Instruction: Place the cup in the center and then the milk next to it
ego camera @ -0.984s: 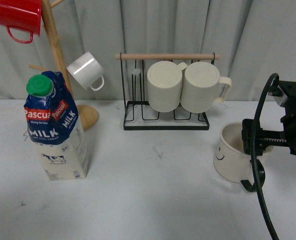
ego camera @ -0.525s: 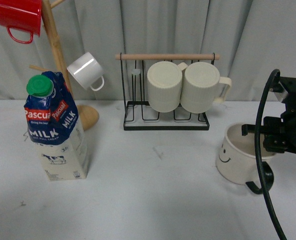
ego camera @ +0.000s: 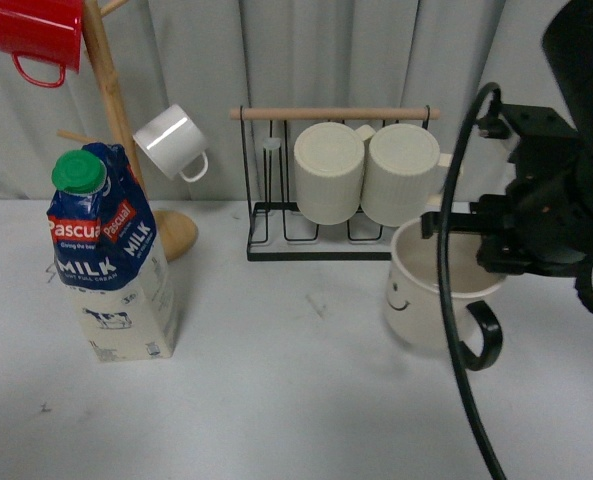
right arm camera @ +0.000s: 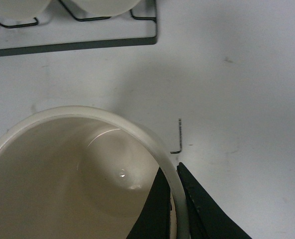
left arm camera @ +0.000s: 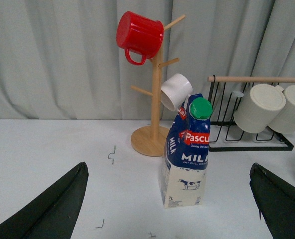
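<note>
Grey curtains [ego camera: 376, 50] hang behind a pale table [ego camera: 276, 400], and the milk [ego camera: 111, 270] stands up straight on its left side, near the foot of a wooden mug tree [ego camera: 111, 100]. On the right side, the right hand [right arm camera: 179, 209] pinches the rim of the cup [ego camera: 431, 295], one finger inside and one outside, in front of a wire rack [ego camera: 331, 240], with a small black corner mark [right arm camera: 178, 142] on the table just beside the cup. The left hand [left arm camera: 168, 167] is spread wide and holds nothing, and the milk shows between its fingers.
</note>
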